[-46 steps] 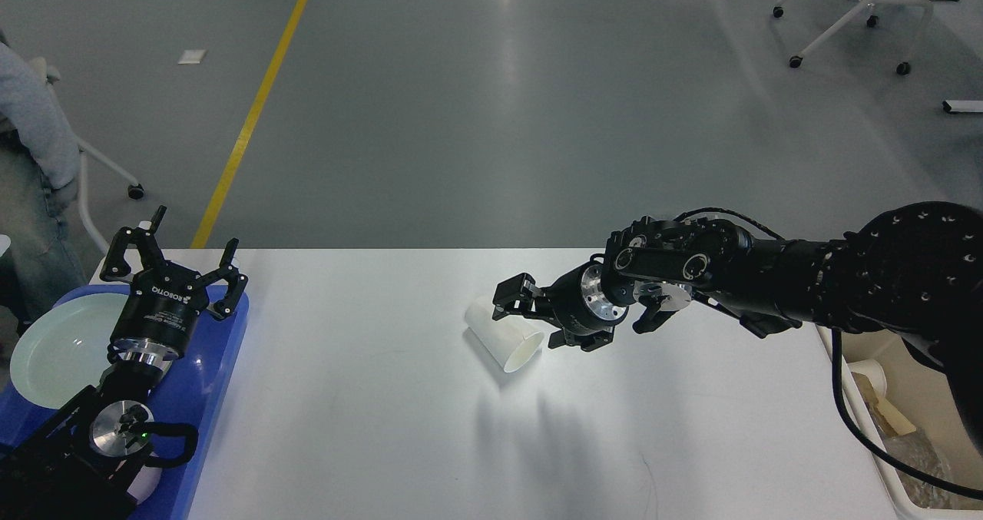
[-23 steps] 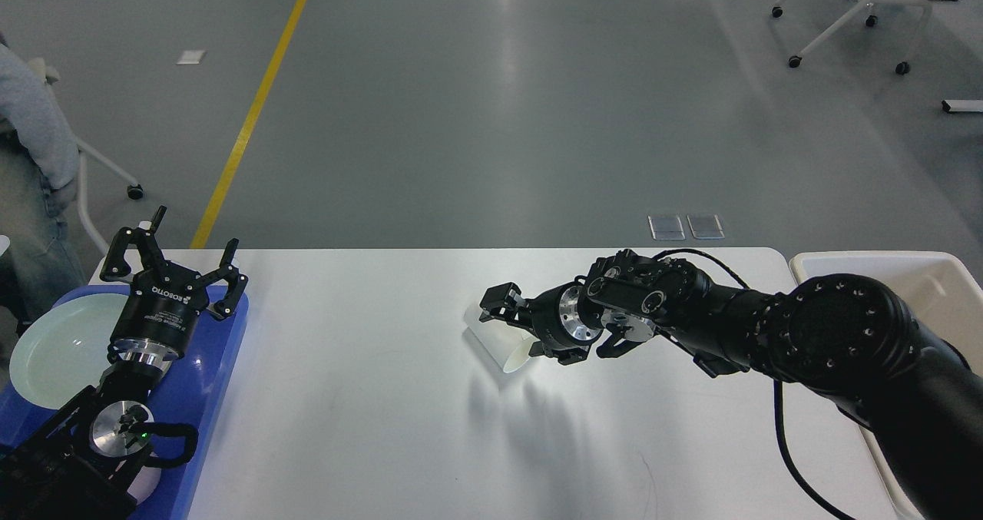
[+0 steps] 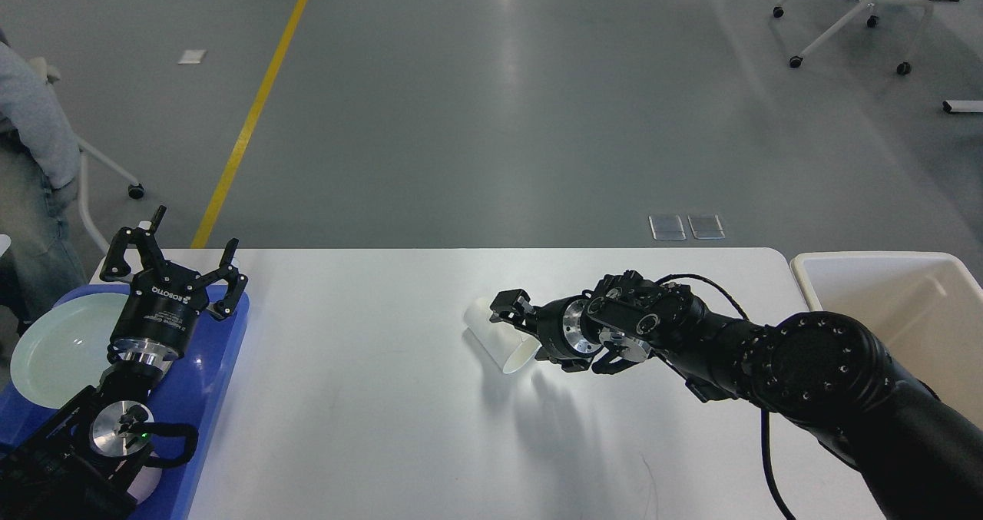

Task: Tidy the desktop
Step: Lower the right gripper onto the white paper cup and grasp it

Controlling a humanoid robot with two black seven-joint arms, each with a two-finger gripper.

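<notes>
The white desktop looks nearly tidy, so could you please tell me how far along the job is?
Done: a pale round plate sits on the blue plastic tray at the left. In hand: the right end effector is at the white paper cup lying on its side on the white desktop; a firm grip cannot be confirmed. Left: lifting the cup away, perhaps into the cream rectangular bin. The left end effector hovers open.

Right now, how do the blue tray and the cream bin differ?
The blue tray sits on the left end of the desktop; the cream bin stands beside the desktop's right end. The tray is shallow and holds a pale plate; the bin is deep, and the part in view shows nothing inside. The left gripper hangs open above the tray; no gripper is over the bin. Both are rectangular plastic containers.
</notes>
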